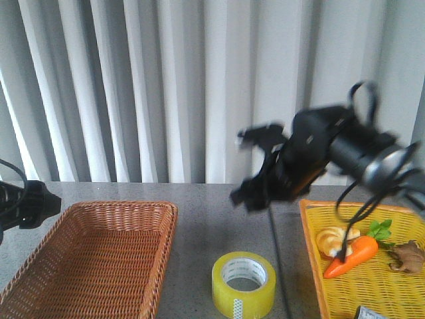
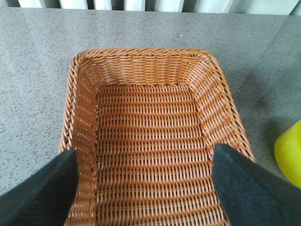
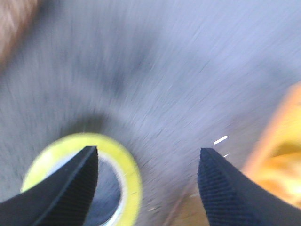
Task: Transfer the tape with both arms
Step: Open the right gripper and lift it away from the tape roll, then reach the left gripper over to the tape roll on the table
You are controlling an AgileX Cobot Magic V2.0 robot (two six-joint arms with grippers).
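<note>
The yellow tape roll [image 1: 244,284] with its white core lies flat on the grey table near the front edge, between the two baskets. My right gripper [image 1: 247,169] hangs open and empty in the air above and behind it, blurred. In the right wrist view the tape [image 3: 120,162] lies below the jaws, partly behind one finger [image 3: 70,188]. My left arm [image 1: 26,203] is at the far left edge; its gripper [image 2: 146,181] is open and empty above the brown wicker basket [image 2: 146,61]. An edge of the tape [image 2: 289,157] shows beside that basket.
The brown wicker basket [image 1: 149,219] stands at the front left. A yellow basket [image 1: 307,226] at the right holds a toy carrot [image 1: 352,256], a bread roll [image 1: 332,239] and a brown figure [image 1: 408,256]. White curtains [image 1: 166,86] hang behind the table.
</note>
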